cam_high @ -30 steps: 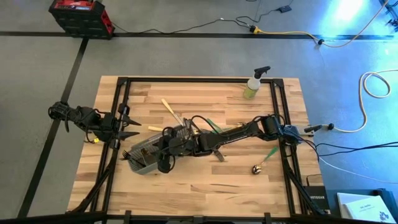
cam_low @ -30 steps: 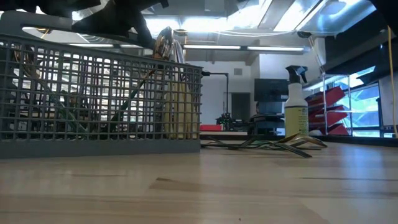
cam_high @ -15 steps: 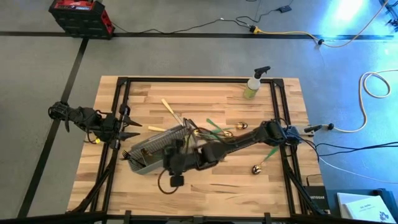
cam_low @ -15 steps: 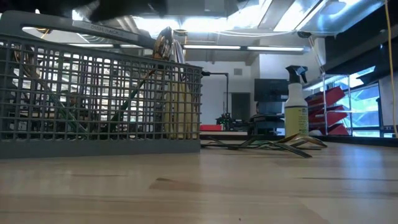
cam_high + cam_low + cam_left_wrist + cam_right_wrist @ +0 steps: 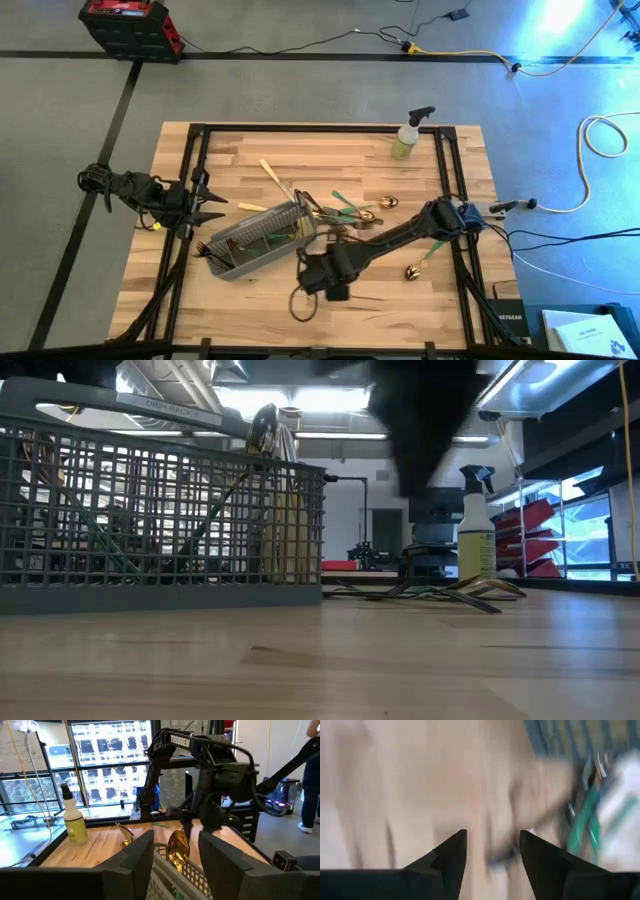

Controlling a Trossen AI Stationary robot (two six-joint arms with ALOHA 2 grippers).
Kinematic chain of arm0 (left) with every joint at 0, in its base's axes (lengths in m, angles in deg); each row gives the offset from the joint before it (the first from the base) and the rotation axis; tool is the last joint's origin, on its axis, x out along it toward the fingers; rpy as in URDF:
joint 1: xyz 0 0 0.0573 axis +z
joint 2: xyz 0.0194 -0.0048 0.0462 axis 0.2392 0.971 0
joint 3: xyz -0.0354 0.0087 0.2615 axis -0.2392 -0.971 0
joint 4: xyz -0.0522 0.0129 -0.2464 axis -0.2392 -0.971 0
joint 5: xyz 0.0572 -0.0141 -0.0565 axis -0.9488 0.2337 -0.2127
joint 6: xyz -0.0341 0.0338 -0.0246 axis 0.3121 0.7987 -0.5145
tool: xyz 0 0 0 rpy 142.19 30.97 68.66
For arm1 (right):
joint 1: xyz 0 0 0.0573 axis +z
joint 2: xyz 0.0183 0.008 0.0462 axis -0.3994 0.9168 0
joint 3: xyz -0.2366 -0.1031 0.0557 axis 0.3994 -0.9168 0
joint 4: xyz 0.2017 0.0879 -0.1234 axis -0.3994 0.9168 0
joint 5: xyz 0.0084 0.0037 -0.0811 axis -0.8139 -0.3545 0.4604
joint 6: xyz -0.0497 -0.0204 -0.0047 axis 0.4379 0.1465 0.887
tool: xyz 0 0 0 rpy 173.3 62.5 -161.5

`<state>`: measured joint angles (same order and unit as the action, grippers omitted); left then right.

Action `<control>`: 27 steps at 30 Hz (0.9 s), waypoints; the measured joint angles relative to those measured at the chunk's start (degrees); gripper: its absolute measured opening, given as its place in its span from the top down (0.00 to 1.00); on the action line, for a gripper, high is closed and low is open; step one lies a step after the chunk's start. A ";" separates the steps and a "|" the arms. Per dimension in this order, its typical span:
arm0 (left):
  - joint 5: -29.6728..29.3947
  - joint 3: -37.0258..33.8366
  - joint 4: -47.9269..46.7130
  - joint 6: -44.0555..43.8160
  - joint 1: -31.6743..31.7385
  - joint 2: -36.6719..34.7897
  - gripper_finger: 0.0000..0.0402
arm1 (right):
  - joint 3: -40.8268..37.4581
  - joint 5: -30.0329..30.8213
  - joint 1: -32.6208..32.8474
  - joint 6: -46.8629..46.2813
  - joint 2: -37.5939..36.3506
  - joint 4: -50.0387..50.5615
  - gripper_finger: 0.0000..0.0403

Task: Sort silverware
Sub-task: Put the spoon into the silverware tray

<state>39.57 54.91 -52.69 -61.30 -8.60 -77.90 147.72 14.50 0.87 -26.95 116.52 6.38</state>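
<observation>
The table [image 5: 300,150] is pale blond wood in long striped planks, framed by black rails. At its centre the caddy [image 5: 255,243] is a grey wire grid, and the silverware [image 5: 345,208] at its three o'clock shows shiny gold heads on green and cream handles. At one o'clock stands a yellow-green spray bottle [image 5: 408,136] with a black trigger; both arms are dark.

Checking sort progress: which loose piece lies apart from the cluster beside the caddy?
The green-handled spoon near the table's right edge; the other loose pieces crowd around the caddy.
</observation>
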 joint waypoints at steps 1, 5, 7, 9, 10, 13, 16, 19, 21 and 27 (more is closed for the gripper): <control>0.00 0.00 -0.01 0.01 -0.01 0.00 0.65 | -0.45 -0.17 0.12 -0.50 -0.46 2.31 0.59; 0.00 0.00 -0.01 0.07 0.00 0.00 0.65 | -4.23 -4.82 0.40 -0.50 -4.36 7.83 0.59; 0.00 0.00 -0.06 0.07 0.00 0.00 0.65 | -7.01 -10.30 0.25 0.85 -5.95 9.77 0.59; 0.00 0.00 -0.07 0.07 0.00 0.00 0.65 | -11.96 -14.83 0.33 4.54 -7.90 8.64 0.59; 0.00 0.00 -0.08 0.13 0.00 0.00 0.65 | -14.87 -16.86 0.68 6.38 -9.07 9.23 0.59; 0.02 0.00 -0.08 0.13 0.00 0.00 0.65 | -25.68 -22.75 1.63 12.32 -14.07 9.17 0.59; 0.20 0.00 -0.08 0.13 0.00 0.00 0.65 | -37.44 -26.81 2.70 17.31 -18.77 9.19 0.59; 0.22 0.00 -0.10 0.20 0.00 0.00 0.65 | -46.44 -26.98 3.68 19.70 -23.09 9.24 0.59; 0.22 0.00 -0.10 0.68 -0.02 0.00 0.65 | -50.26 -25.59 4.43 21.91 -23.96 9.03 0.59; 0.22 0.00 -0.10 0.69 -0.01 0.00 0.65 | -54.19 -19.73 6.52 26.44 -23.49 3.95 0.59</control>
<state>39.79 54.91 -52.79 -60.61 -8.61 -77.90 93.53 -5.23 7.39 -0.51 93.03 10.33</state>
